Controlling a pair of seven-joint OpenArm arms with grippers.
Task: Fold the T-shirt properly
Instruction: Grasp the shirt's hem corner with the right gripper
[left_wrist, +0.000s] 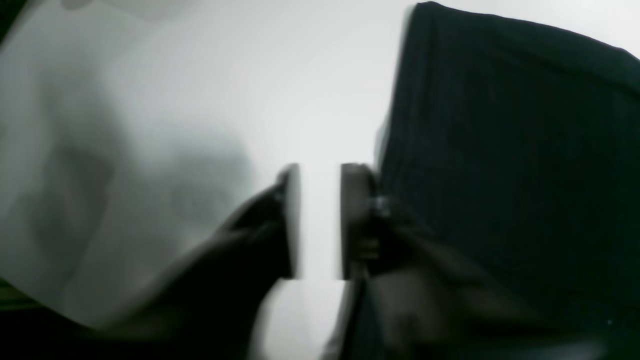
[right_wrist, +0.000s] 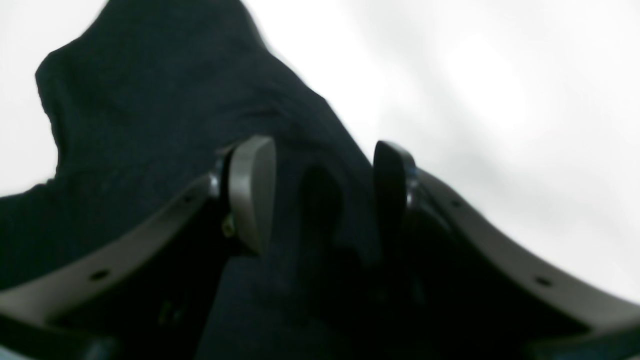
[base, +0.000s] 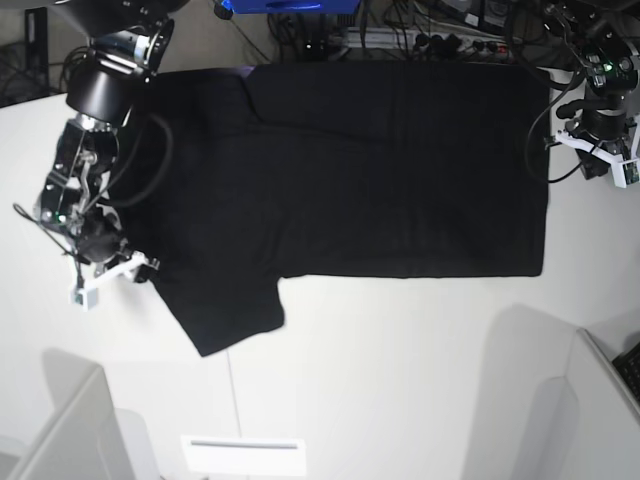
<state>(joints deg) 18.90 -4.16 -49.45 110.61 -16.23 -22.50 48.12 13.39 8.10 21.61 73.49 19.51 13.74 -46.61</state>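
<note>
The black T-shirt (base: 350, 170) lies flat across the back of the white table (base: 400, 380), one sleeve (base: 232, 315) sticking out toward the front left. My right gripper (right_wrist: 322, 167) is open low over the shirt's left edge, with black cloth (right_wrist: 150, 125) lying between its fingers (right_wrist: 252, 190); in the base view it sits at the shirt's left side (base: 98, 240). My left gripper (left_wrist: 320, 200) is nearly closed over bare table, just left of the shirt's edge (left_wrist: 500, 150); in the base view it is beside the shirt's right edge (base: 600, 135).
Cables and equipment (base: 400, 30) crowd the table's back edge. A white box-like piece (base: 60, 440) stands at the front left and another (base: 600, 420) at the front right. A flat white strip (base: 243, 455) lies at the front edge.
</note>
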